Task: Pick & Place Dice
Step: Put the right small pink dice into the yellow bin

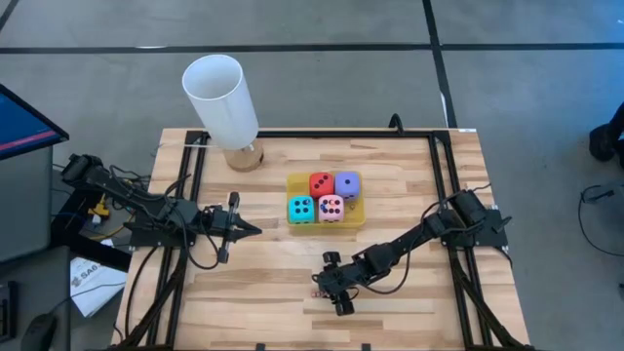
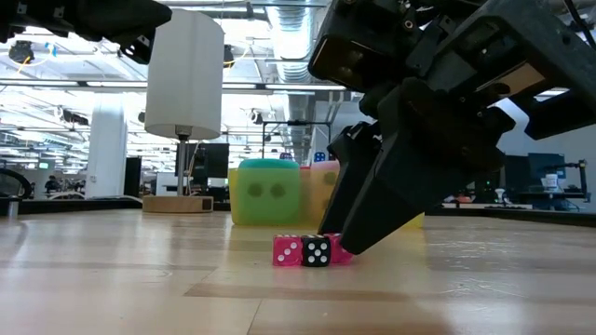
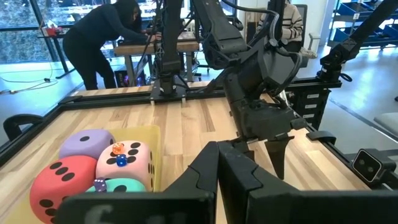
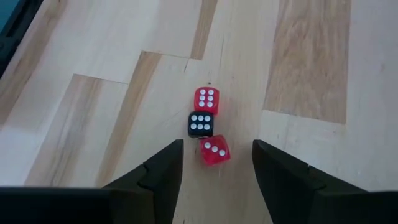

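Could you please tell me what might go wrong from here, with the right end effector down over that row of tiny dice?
1. The open right end effector straddles only the nearest translucent red die; closing could knock the black die touching it.
2. Such a tiny die may slip from the wide fingers.
3. The yellow tray already looks full of large soft dice, so a dropped die might roll off.

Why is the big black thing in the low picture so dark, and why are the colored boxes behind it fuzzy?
Low view: the right gripper sits close to the camera with bright room lights behind it, so it looks nearly black. The big dice farther back are seen through the cloudy yellow tray wall; the tiny dice look sharp.
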Robot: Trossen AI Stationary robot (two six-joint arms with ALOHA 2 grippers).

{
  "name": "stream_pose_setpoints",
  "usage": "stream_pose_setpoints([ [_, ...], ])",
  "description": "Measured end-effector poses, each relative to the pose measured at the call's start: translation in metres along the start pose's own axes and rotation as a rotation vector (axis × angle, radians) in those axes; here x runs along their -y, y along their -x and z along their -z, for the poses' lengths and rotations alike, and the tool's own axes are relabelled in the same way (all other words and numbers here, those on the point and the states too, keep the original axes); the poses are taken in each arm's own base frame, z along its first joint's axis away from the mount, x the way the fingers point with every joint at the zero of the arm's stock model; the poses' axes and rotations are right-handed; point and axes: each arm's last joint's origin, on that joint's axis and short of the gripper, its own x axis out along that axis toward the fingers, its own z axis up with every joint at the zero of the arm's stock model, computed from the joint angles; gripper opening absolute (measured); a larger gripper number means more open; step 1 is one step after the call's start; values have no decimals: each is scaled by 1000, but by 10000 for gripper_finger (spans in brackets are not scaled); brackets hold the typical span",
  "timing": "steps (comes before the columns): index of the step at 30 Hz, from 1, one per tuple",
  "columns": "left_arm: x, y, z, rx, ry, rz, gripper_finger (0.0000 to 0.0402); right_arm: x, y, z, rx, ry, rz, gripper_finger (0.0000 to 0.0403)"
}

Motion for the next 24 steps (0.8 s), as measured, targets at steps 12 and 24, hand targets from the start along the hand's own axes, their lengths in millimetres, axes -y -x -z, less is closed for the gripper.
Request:
stream_pose_setpoints([
  [12, 0, 0, 0, -2, 0, 0, 0, -6, -22, 10, 20, 16, 6, 188],
  [24, 0, 0, 0, -3, -1, 1, 0, -6, -12, 8, -16, 7, -7, 174],
])
